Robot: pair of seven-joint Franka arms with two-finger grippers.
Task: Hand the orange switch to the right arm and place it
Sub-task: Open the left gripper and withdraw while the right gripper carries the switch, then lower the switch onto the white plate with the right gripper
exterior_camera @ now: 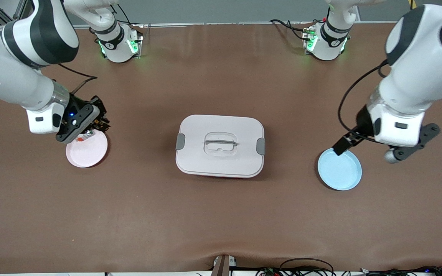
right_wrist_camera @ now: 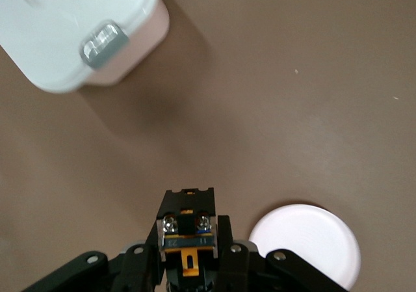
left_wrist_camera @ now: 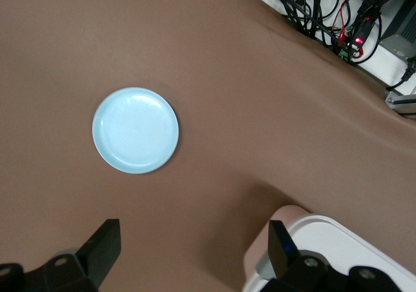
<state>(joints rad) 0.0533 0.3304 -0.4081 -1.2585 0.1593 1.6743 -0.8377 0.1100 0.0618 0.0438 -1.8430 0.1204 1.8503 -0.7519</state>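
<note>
Between the closed fingers of the right gripper (right_wrist_camera: 187, 256) sits the orange switch (right_wrist_camera: 187, 238), a tiny black block with an orange-tan middle and two silvery screw heads, seen plainly in the right wrist view. From the front camera the right gripper (exterior_camera: 90, 132) hangs over the edge of the pink plate (exterior_camera: 87, 151) that lies farthest from that camera, at the right arm's end of the table, and the switch itself is mostly hidden under the black hand. A small orange-red speck (exterior_camera: 79, 140) shows at the plate's rim just beside the gripper; what it belongs to cannot be told.

Near the middle of the brown table (exterior_camera: 221, 214) stands a white lidded box (exterior_camera: 220, 145) with a grey clasp at each short end and a recessed handle on top. It lies between the two plates and well apart from both.

Toward the left arm's end lies a pale blue plate (exterior_camera: 340, 170), with nothing on it. The left gripper (exterior_camera: 363, 147) hangs over the table at this plate's edge, its fingers (left_wrist_camera: 104, 246) spread wide and holding nothing; in the left wrist view the blue plate (left_wrist_camera: 135, 130) and a corner of the white box (left_wrist_camera: 338, 237) show beneath it.

Cables and electronics run along the table edge nearest the front camera
</note>
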